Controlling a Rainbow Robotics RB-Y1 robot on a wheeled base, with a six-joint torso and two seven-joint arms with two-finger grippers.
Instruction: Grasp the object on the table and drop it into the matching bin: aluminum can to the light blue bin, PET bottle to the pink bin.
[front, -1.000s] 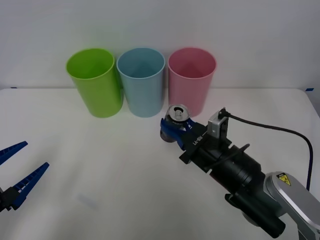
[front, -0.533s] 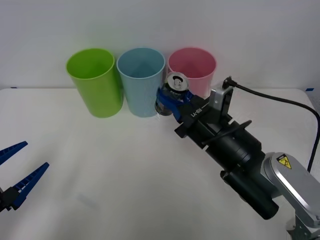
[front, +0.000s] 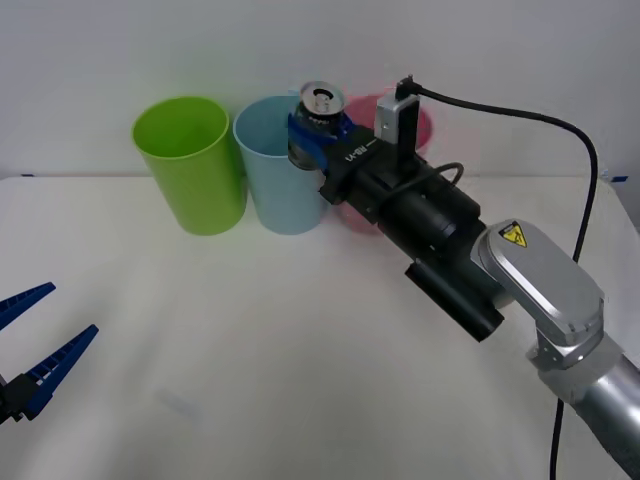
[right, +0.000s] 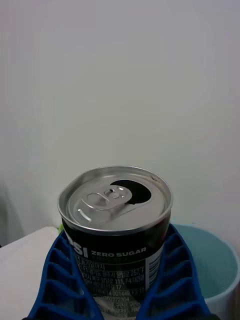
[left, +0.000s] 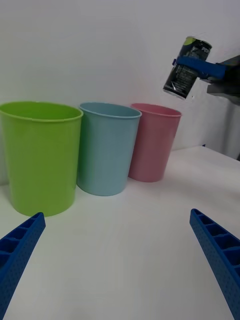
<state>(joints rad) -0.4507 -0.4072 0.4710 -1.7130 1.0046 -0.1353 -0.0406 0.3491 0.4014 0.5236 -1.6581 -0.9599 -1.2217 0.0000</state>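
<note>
The aluminum can, dark-sided with a shiny silver top and pull tab, hangs in the air with my right gripper shut on it. In the front view it sits above the right edge of the light blue bin, close to the pink bin, which my right arm mostly hides. The right wrist view shows the can upright between blue ribbed fingers, with the light blue bin below and beyond it. My left gripper is parked open well above the table at the left.
A lime green cup stands left of the light blue bin, and the three cups form a row at the table's back edge against a white wall. A black cable loops over my right arm.
My right gripper has lifted the can from in front of the pink bin up and to the left, above the cups' rims. The left arm has not moved.
</note>
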